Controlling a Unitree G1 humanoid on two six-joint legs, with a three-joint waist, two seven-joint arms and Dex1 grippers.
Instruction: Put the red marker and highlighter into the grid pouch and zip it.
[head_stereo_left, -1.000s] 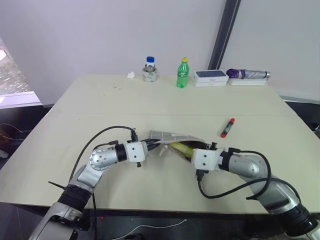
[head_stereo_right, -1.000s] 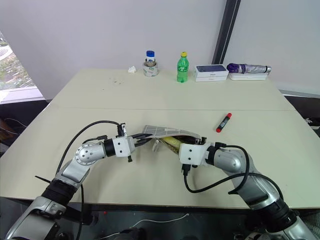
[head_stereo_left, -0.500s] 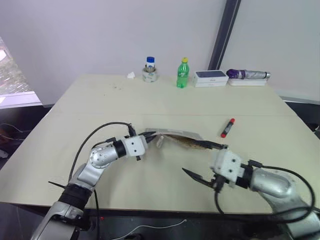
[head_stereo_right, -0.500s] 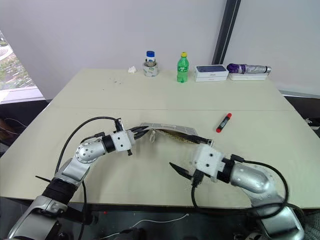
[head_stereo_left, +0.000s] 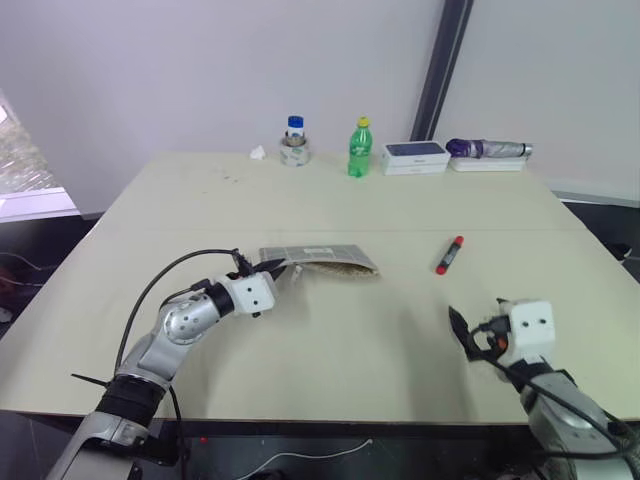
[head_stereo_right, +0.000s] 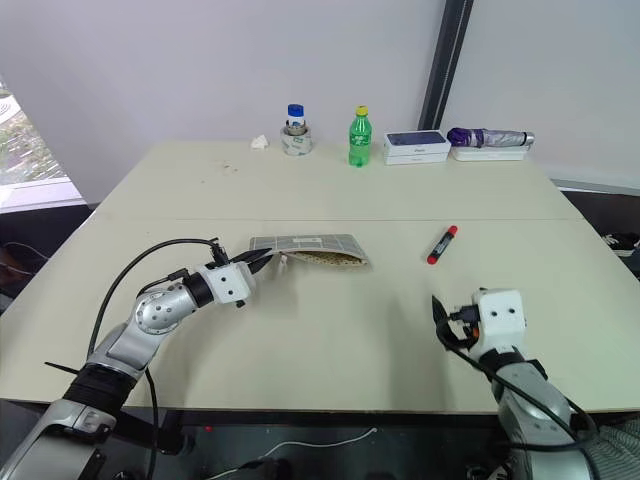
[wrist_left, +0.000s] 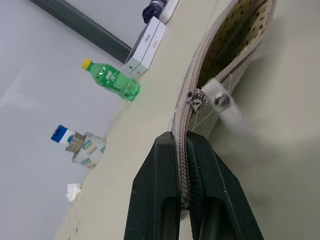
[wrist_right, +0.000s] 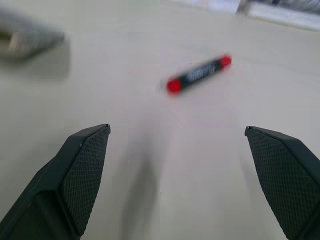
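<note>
Grid pouch lying flat mid-bench, mouth gaping, label too small for reading. Left fingers reaching level, pinching shut on its zipper edge. Right fingers spread wide, holding nothing, pointing toward red marker lying apart beyond them.

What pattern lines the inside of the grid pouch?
Tan with small dark dots, clearest in the left wrist view of the grid pouch.

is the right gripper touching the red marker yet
Apart. The right wrist view shows the right gripper open, bare table between its fingers and the red marker.
</note>
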